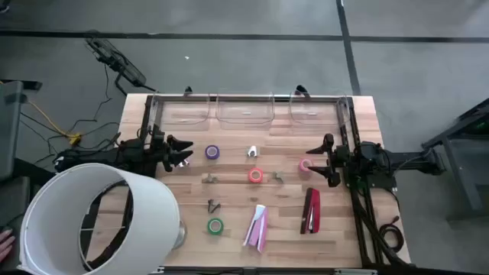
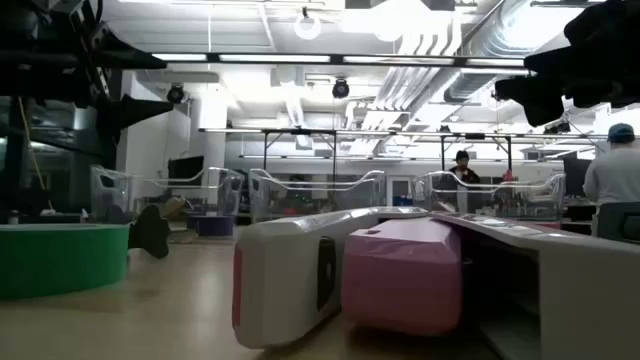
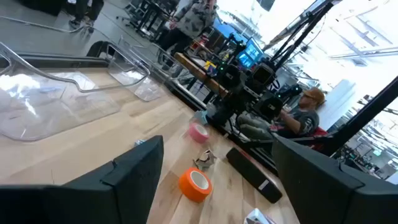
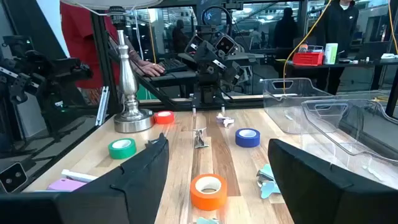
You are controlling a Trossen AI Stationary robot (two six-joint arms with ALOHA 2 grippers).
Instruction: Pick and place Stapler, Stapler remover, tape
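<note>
Four tape rolls lie flat on the wooden table: purple [image 1: 212, 153], red-orange [image 1: 255, 176], pink [image 1: 305, 164] and green [image 1: 215, 226]. A red-and-black stapler [image 1: 312, 210] and a pink-and-white stapler [image 1: 257, 227] lie toward the near edge. Small stapler removers [image 1: 250, 151] [image 1: 212, 179] [image 1: 279, 177] [image 1: 213, 205] are scattered between them. My left gripper [image 1: 183, 153] hovers open just left of the purple tape. My right gripper [image 1: 317, 162] hovers open at the pink tape, facing the left one. Both wrist views show the red-orange tape [image 3: 196, 185] [image 4: 208, 190] ahead of empty fingers.
Three clear plastic bins [image 1: 246, 111] stand along the far edge. A lamp with a big white shade [image 1: 92, 218] and a metal base [image 4: 132, 118] takes up the near left corner. People show in the room beyond the table.
</note>
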